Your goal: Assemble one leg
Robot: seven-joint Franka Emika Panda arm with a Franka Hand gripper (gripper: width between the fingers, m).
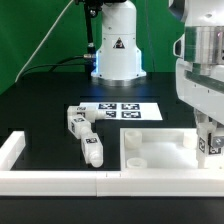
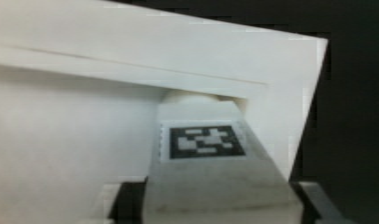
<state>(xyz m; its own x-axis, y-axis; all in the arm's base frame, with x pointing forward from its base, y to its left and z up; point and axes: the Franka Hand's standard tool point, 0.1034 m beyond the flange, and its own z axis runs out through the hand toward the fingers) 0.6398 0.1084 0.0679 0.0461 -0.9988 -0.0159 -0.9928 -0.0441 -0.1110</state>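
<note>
So: jaws closed tight on the held leg (image 2: 207,150), w/ a dark finger pad (image 2: 125,203) pressed to each side of it. No gap showing in the wrist view.

Held leg (image 1: 208,142) up at the far right end of the white panel (image 1: 160,150) in the exterior view, right by that edge. Long axis pointing straight out from the jaws, tag face toward the wrist cam. Tip touching or almost touching the panel (image 2: 79,110) near a corner; can't tell which. Corner hole hidden behind the leg, so can't tell if lined up yet.

Next move, prob.: open the jaws and let go of the leg. Best kept straight, no tilt, or likely to jam on the rim.

Room around the panel:
- Beyond its right edge: only black bench (image 1: 40,90) in the wrist view, so free room there.
- To its left in the exterior view: three spare legs (image 1: 90,150) lying flat, well apart from the jaws.
- Behind its left end: marker board (image 1: 120,110), not in the way.
- In front of it: a white rail (image 1: 60,183), just beside its near edge, so not much room that way.
</note>
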